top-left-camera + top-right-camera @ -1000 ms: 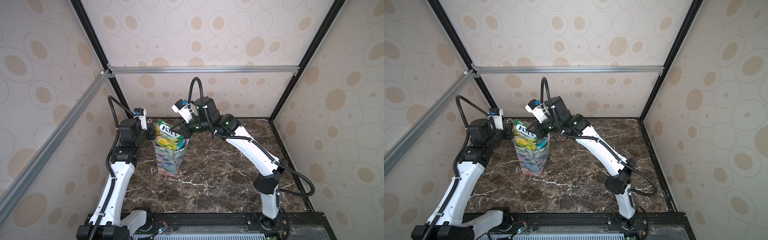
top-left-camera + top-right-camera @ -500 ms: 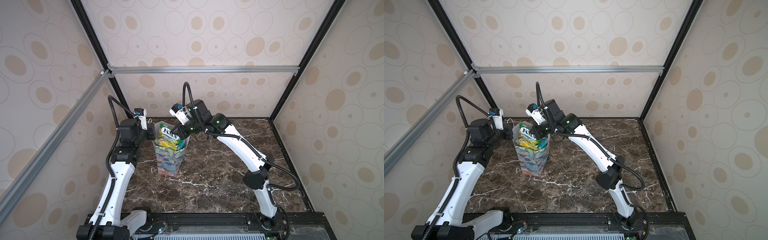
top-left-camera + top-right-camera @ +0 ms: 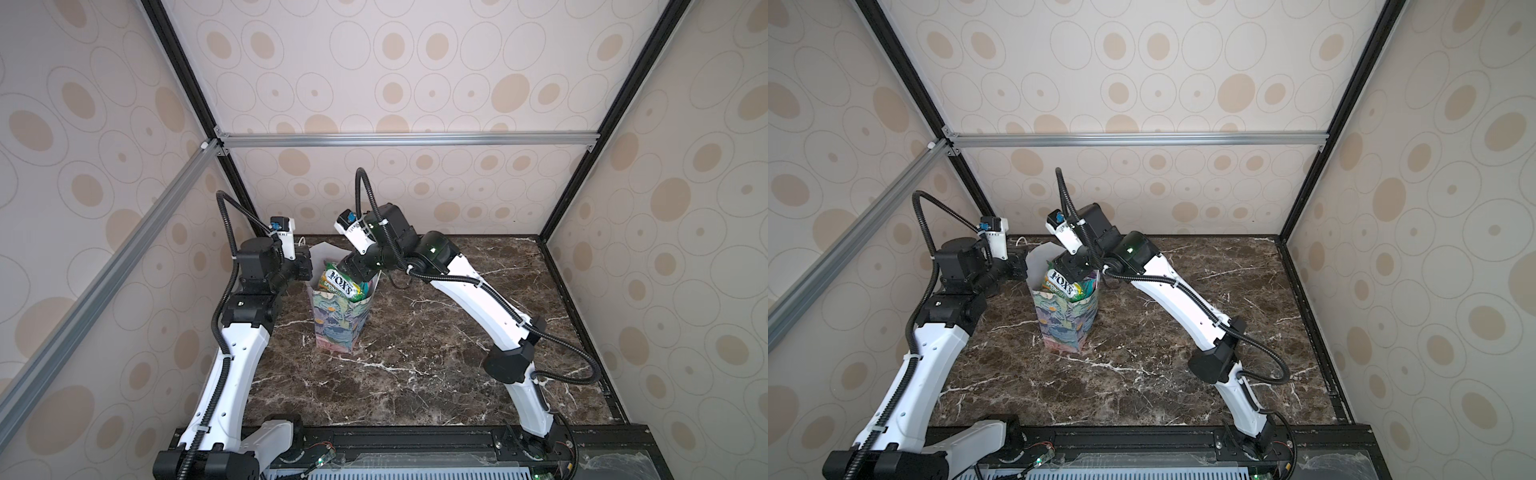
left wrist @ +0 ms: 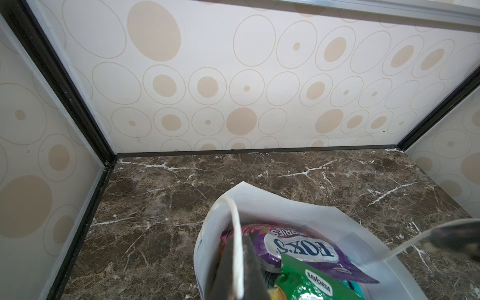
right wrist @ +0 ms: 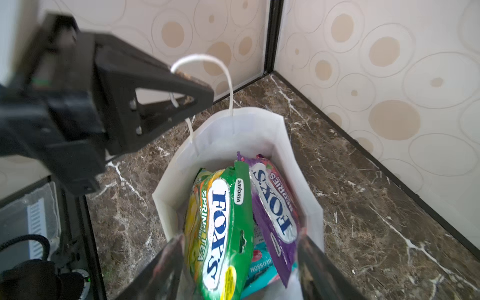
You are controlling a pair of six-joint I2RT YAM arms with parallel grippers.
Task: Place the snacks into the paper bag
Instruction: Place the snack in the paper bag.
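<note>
The floral paper bag stands upright at the left middle of the marble table. My left gripper is shut on its white cord handle at the bag's left rim. My right gripper hangs over the bag's mouth, its jaws wide apart on either side of a green FOX'S snack. That packet leans in the bag with its top sticking out above the rim. A purple FOX'S snack and a teal one lie inside beside it.
The patterned back wall and left wall stand near the bag. Brown marble tabletop spreads to the right and front of it. A black rail with both arm bases runs along the front edge.
My right gripper came down and leftward over the bag with the green packet, and its jaws have opened. The packet sits lower in the bag. The left arm has not moved.
</note>
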